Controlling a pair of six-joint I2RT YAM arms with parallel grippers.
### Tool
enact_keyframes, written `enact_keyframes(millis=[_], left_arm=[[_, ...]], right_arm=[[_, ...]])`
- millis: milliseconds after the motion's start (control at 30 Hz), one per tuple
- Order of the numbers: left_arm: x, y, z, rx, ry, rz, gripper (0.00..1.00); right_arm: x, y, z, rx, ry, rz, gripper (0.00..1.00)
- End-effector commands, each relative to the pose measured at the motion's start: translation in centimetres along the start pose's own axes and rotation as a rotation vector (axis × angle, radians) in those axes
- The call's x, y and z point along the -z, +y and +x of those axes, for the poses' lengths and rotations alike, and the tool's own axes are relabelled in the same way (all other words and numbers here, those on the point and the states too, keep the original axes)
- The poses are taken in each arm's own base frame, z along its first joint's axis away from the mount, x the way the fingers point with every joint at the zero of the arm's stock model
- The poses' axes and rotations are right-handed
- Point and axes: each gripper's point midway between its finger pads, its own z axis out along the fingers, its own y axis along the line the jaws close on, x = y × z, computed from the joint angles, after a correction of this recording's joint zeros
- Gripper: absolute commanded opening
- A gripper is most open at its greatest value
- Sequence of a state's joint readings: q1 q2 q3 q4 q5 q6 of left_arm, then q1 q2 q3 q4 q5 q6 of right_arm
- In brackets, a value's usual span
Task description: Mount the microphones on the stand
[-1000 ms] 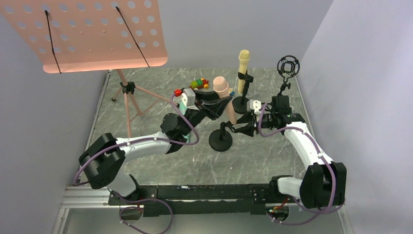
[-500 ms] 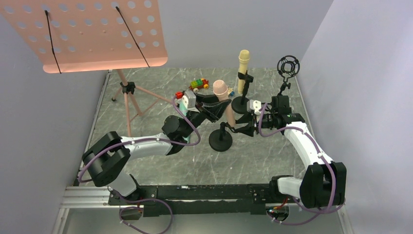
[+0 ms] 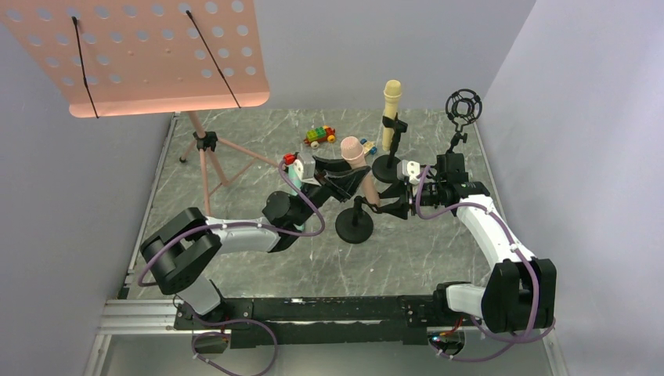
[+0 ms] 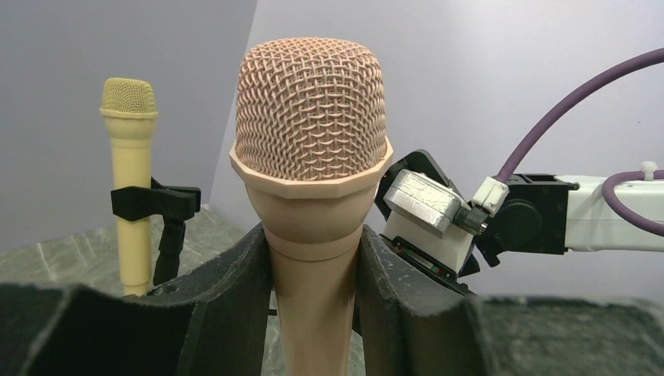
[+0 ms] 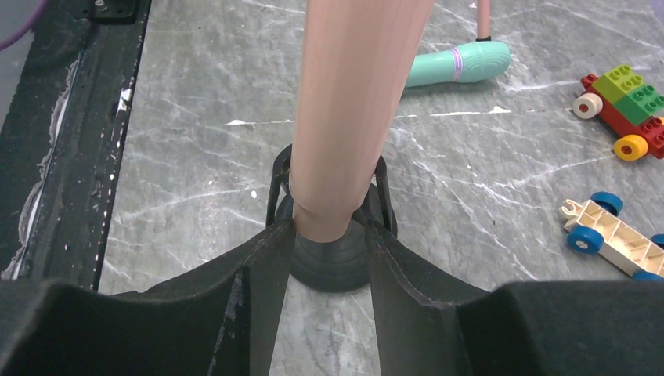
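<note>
Of the 3 microphones, 1 is finished: the pale yellow microphone stands upright in its own black clip at the far side of the table.

The peach-pink microphone is in hand. The left gripper is closed on it, its 2 dark fingers pressing the body from either side just below the mesh head, and it holds it at a clear tilt, the head leaning to the left. Its lower end sits down inside the clip of the middle stand, directly above the round base.

The right gripper comes in low from the right with its fingers drawn in on both sides of that clip. It seems to be steadying the clip rather than the microphone's tail, though the wrist view is too tight to be certain. Whether the microphone is fully seated cannot be told either. The step in hand looks like the final push down, and both arms are engaged until the left one can let go.

The mint-green microphone lies on its side on the table, well to the left of the stands and not yet attached. A ring-shaped holder at the far right stands empty and is probably meant for it. So roughly 1 placement is done, 1 is nearly done, and 1 is left. Toy cars sit near the far edge and play no part.
</note>
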State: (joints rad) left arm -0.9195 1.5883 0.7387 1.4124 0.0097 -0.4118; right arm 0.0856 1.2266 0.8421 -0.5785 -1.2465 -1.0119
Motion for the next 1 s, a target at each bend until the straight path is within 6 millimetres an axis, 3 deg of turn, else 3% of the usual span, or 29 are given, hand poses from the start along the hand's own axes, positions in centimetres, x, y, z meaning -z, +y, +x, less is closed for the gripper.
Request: enact_keyframes(millis=[0,400,600,967], left_arm=[[0.2,-0.3,-1.1,0.028,-0.064,0.018,0.07],[1.3,0.7,1.4,0.010,0.003,-0.005,0.06],[1.3,1.0,1.9,-0.007,0.019,-0.009,0.06],[1.3,1.6,2.9,-0.006,0.051,-0.002,0.06]], right_arm=[[-0.3,1.0,0.3,-0.041,-0.005,-0.040,0.51],[-0.3,1.0,0.2,-0.038,-0.005,-0.039,0.52],[0.0,0.9,0.3,-0.024,0.012,-0.024,0.60],[0.6,0.8,0.1,-0.006,0.025,-0.005,0.63]])
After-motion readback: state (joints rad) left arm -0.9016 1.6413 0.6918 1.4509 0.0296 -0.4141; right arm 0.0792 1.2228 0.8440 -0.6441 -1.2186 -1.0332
